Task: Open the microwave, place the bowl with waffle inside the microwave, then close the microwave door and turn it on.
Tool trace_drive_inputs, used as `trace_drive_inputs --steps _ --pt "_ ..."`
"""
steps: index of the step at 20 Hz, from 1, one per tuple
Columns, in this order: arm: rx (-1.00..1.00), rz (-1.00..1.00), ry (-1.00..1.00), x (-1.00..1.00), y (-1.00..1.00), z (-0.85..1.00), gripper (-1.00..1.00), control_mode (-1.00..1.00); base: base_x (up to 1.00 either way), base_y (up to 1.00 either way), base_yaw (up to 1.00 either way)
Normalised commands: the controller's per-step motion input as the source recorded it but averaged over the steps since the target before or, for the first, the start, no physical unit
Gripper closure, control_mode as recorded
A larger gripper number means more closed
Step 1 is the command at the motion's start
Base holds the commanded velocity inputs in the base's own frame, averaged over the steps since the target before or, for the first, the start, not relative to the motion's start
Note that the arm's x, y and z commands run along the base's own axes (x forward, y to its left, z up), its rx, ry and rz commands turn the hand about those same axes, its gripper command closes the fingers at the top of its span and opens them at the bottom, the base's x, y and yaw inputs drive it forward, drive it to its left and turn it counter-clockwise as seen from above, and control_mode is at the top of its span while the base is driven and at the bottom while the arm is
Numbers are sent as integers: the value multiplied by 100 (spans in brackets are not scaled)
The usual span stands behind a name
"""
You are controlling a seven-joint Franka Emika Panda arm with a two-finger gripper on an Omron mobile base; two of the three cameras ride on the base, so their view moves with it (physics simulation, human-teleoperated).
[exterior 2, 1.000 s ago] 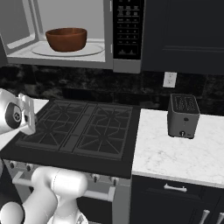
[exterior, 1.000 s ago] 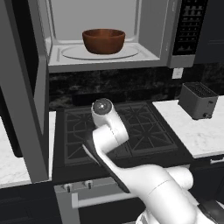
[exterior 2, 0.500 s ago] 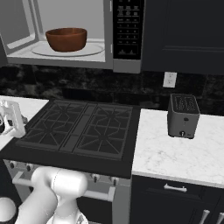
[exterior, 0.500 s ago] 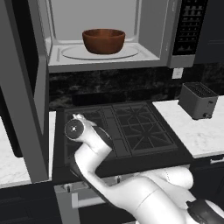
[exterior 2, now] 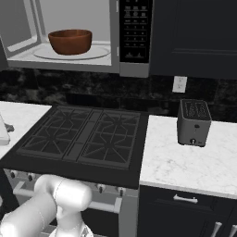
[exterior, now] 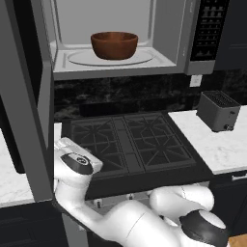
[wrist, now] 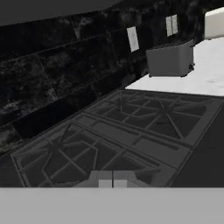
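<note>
The microwave [exterior: 120,36] stands open over the stove, and its door [exterior: 26,106] is swung out to the left. The reddish-brown bowl [exterior: 114,45] sits on the glass turntable inside, also seen from the other side as the bowl [exterior 2: 70,41]. The waffle is hidden below the bowl's rim. My gripper [exterior: 91,162] hangs low at the stove's front left corner, just right of the door's lower edge. In the hand view the gripper [wrist: 112,180] is shut with nothing between its fingertips, and it points across the burners.
The black gas stove [exterior: 130,140] lies under the microwave. A small dark grey toaster [exterior 2: 193,122] stands on the white marble counter [exterior 2: 185,162] to the right. The black button panel [exterior 2: 135,28] is at the microwave's right side.
The arm has swung from above the middle of the stove down and to the left, ending beside the open door. The bowl and the door have not moved.
</note>
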Motion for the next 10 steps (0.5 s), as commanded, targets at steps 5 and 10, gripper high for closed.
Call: trace_drive_inputs --steps 5,10 --pt "-27 0 -4 -40 58 39 100 -100 0 0 0" --pt "-29 -11 0 -41 53 41 100 -100 0 0 0"
